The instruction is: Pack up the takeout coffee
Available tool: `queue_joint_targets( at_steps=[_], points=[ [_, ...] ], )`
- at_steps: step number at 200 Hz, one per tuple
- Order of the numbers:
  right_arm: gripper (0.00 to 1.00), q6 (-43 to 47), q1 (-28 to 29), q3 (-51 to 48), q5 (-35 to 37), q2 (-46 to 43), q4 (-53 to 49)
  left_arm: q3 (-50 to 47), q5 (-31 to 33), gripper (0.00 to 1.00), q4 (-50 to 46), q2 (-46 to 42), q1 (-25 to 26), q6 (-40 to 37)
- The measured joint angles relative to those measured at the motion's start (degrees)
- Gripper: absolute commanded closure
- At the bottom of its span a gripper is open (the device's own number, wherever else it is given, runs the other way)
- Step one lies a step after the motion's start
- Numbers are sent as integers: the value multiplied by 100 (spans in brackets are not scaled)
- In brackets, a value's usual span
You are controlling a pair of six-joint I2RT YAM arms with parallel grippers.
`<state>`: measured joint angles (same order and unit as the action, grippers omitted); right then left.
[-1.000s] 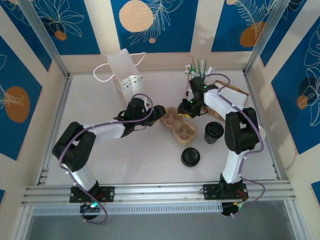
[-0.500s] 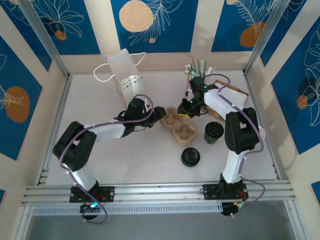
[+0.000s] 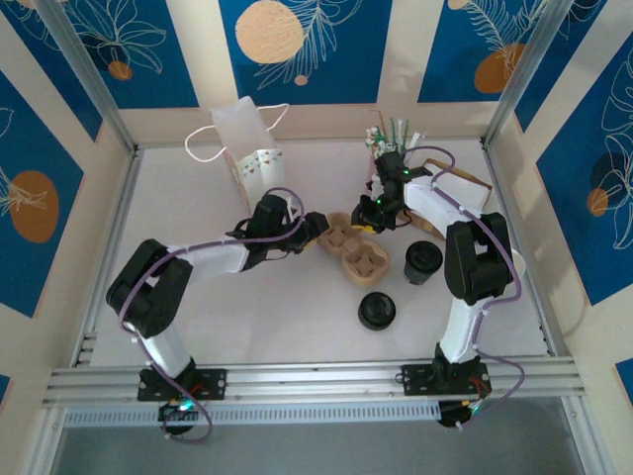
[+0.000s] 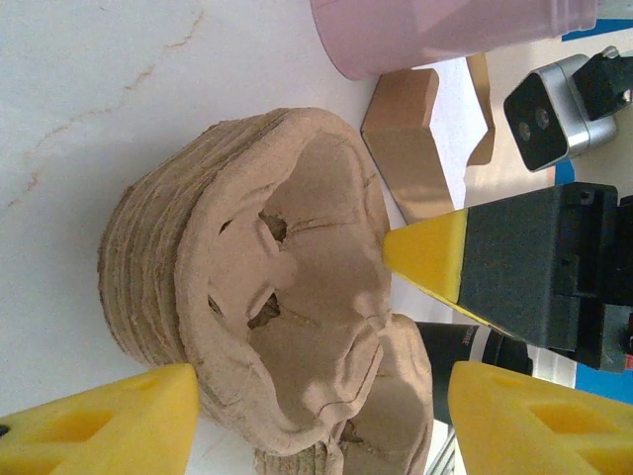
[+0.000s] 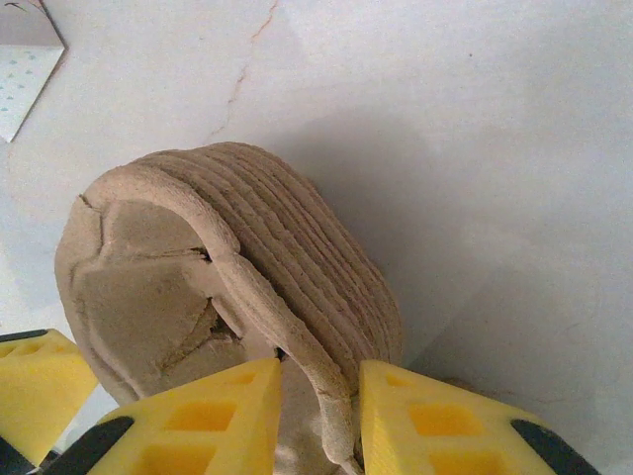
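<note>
The takeout coffee point(image 3: 423, 261) stands upright on the table right of centre, apart from both grippers; its dark side point(image 4: 473, 348) peeks past the carrier in the left wrist view. A brown pulp cup carrier point(image 3: 354, 249) lies mid-table between the arms. My right gripper point(image 3: 368, 223) is shut on the carrier's far rim point(image 5: 326, 396), one yellow finger on each side of the wall. From the left, my left gripper point(image 3: 318, 226) faces the carrier point(image 4: 257, 297), open point(image 4: 323, 416), with its fingers wide on either side and not touching it.
A flat black lid point(image 3: 377, 310) lies in front of the carrier. A white paper bag point(image 3: 247, 143) stands at the back left. The pink cup of straws point(image 3: 394, 139) and a brown cardboard piece point(image 3: 460, 193) are at the back right, behind the right arm.
My right gripper's fingers have closed a little tighter on the carrier's rim. The left arm and the other things stay where they were.
</note>
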<state>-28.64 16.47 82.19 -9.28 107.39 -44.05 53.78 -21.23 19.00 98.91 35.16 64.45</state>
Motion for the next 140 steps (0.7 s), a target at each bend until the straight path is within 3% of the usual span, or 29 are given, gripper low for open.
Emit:
queue_joint_targets(
  at_steps=[140],
  points=[
    [71, -13, -13, 0, -42, 26, 42, 125, -44, 33, 28, 146, 11, 87]
  ],
)
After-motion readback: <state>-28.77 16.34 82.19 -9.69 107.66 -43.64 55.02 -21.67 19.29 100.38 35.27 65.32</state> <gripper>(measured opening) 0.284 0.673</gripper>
